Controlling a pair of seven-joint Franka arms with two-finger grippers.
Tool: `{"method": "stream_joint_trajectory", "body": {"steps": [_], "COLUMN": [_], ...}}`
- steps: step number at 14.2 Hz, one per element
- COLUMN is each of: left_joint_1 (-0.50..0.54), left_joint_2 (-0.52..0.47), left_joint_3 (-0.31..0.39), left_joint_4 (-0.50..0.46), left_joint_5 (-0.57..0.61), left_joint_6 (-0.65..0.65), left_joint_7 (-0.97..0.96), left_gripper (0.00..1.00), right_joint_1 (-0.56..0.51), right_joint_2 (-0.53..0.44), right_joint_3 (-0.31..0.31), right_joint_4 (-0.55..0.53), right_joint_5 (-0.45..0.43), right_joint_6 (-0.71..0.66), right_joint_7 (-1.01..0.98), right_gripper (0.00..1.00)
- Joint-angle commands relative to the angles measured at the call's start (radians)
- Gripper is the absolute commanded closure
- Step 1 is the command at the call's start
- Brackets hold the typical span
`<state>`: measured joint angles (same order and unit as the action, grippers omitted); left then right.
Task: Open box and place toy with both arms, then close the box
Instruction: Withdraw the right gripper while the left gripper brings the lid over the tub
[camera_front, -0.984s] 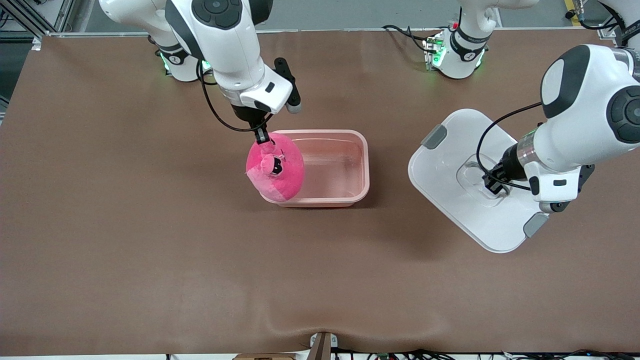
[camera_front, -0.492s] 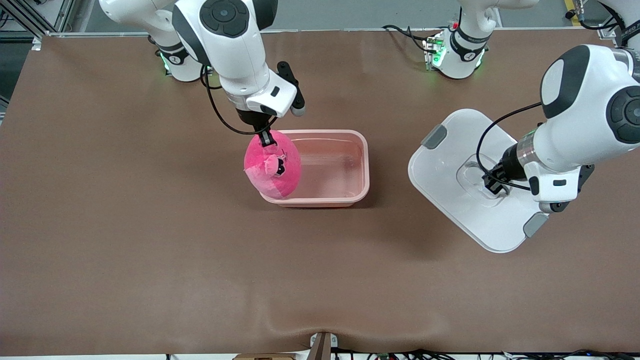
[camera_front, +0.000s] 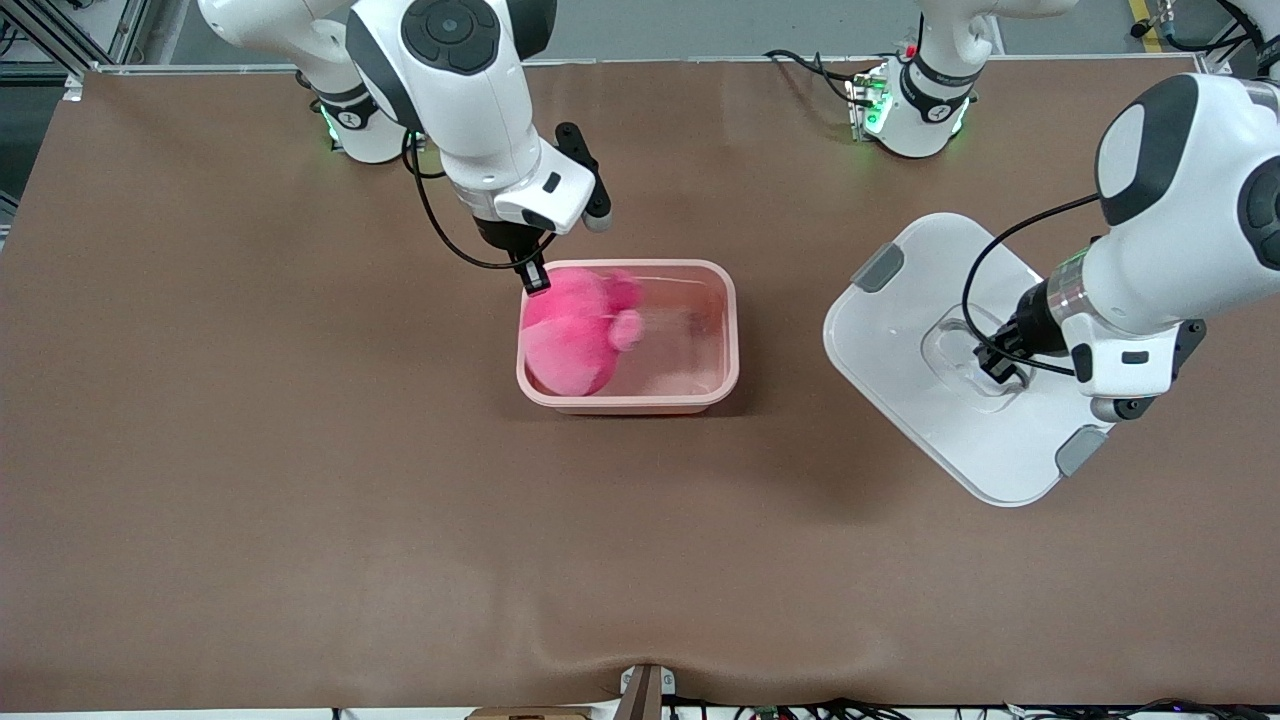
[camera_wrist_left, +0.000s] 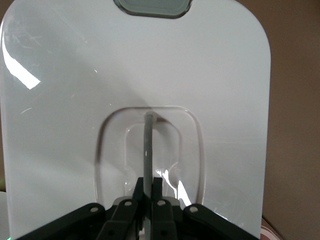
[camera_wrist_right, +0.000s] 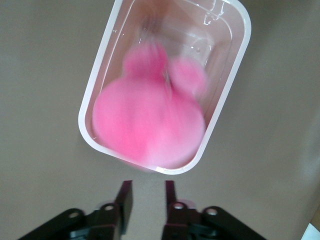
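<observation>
The pink box (camera_front: 731, 330) stands open at mid-table. The hot-pink toy (camera_front: 570, 335) lies in it, at the end toward the right arm, blurred by motion. My right gripper (camera_front: 535, 280) is open and empty, high above the box. The right wrist view shows its fingers (camera_wrist_right: 125, 200) spread, with the toy (camera_wrist_right: 150, 122) in the box (camera_wrist_right: 235, 75) below. My left gripper (camera_front: 1000, 365) is shut on the clear handle (camera_wrist_left: 147, 145) of the white lid (camera_front: 900, 330), toward the left arm's end of the table. The left wrist view shows this gripper (camera_wrist_left: 148, 187) and lid (camera_wrist_left: 60, 100).
The brown table (camera_front: 300, 500) carries only the box. Grey clips (camera_front: 880, 268) sit at the lid's two ends. The arm bases (camera_front: 905, 110) stand along the table edge farthest from the front camera.
My right gripper opened and let go of the toy, which dropped into the box. My left arm raised the lid slightly.
</observation>
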<state>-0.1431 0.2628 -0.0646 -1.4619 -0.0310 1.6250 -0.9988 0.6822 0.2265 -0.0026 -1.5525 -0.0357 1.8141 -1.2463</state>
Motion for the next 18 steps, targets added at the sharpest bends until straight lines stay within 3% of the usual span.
{"method": "stream_joint_trajectory", "body": {"steps": [1,5,11,16,18], "left_joint_1": [0.025,0.019,0.011,0.002,-0.021], "left_joint_2": [-0.025,-0.030,-0.037,-0.017,0.004], "left_joint_3": [-0.003,-0.006,-0.079,-0.173,-0.208], "left_joint_4": [0.000,0.003,0.003,0.000,-0.002], "left_joint_5": [-0.018,-0.018,-0.023,-0.023,-0.014], "left_joint_6": [-0.024,-0.028,-0.030,0.013,0.042], "left_joint_7": [0.043,0.037,-0.142,-0.363,-0.478], "left_gripper": [1.00,1.00,1.00,1.00,1.00], "right_joint_1": [0.005,-0.021,-0.241,-0.508,-0.568], "right_joint_2": [0.002,-0.009,-0.007,-0.026,-0.032], "right_joint_3": [-0.010,-0.017,-0.017,-0.017,-0.019], "right_joint_4": [0.020,0.041,0.034,0.040,0.042], "right_joint_5": [0.010,0.010,0.017,0.183,0.192], "right_joint_6": [-0.004,-0.045,-0.052,-0.122,-0.136], "right_joint_7": [-0.007,0.005,0.008,0.076,0.079], "right_gripper": [0.00,0.00,0.00,0.00,0.00]}}
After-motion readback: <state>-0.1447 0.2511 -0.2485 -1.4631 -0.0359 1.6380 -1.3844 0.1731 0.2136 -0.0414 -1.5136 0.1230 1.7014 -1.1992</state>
